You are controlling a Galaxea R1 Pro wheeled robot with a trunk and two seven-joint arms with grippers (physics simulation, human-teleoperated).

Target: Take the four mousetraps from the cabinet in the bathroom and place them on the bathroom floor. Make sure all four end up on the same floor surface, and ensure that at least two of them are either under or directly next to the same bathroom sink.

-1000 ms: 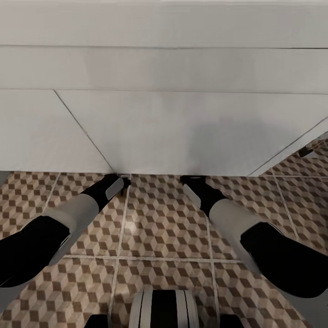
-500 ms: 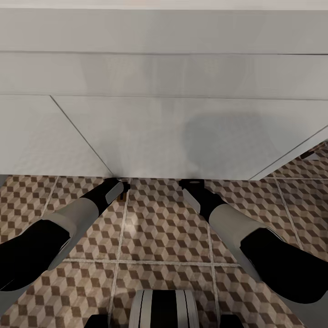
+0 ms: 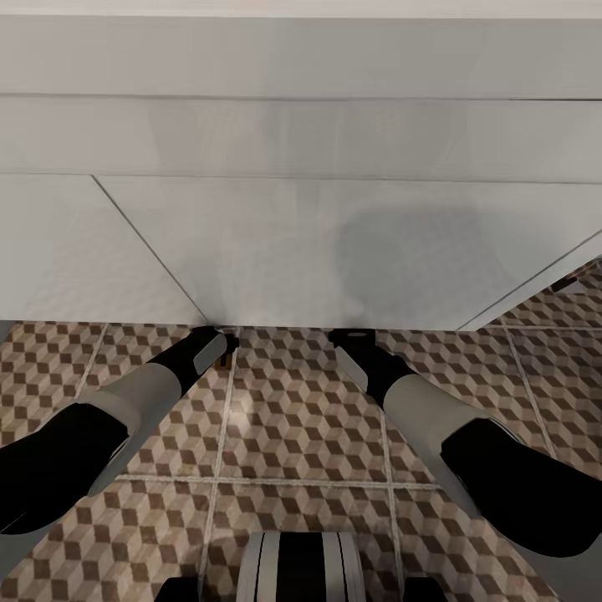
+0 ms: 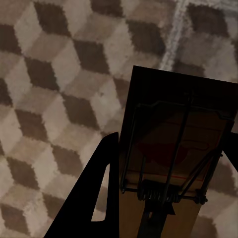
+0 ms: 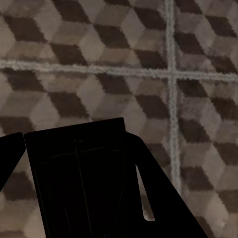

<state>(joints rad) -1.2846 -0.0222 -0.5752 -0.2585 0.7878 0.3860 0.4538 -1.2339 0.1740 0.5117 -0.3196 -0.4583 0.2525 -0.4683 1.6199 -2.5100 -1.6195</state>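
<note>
In the left wrist view a mousetrap (image 4: 173, 158) is held between the closed fingers of the left gripper (image 4: 168, 193), its wire bar and spring facing the camera, above the cube-patterned bathroom floor (image 4: 54, 94); in the right wrist view a second mousetrap (image 5: 79, 178), dark in shadow, is clamped in the right gripper (image 5: 74, 198) over a grout crossing; in the head view both arms are reached toward twelve o'clock, their tips hidden under the white unit (image 3: 301, 242).

Below me the bathroom floor (image 3: 293, 418), large square tiles in a brown, beige and white cube print, pale grout lines crossing, a white unit (image 3: 318, 251) standing on its far edge
</note>
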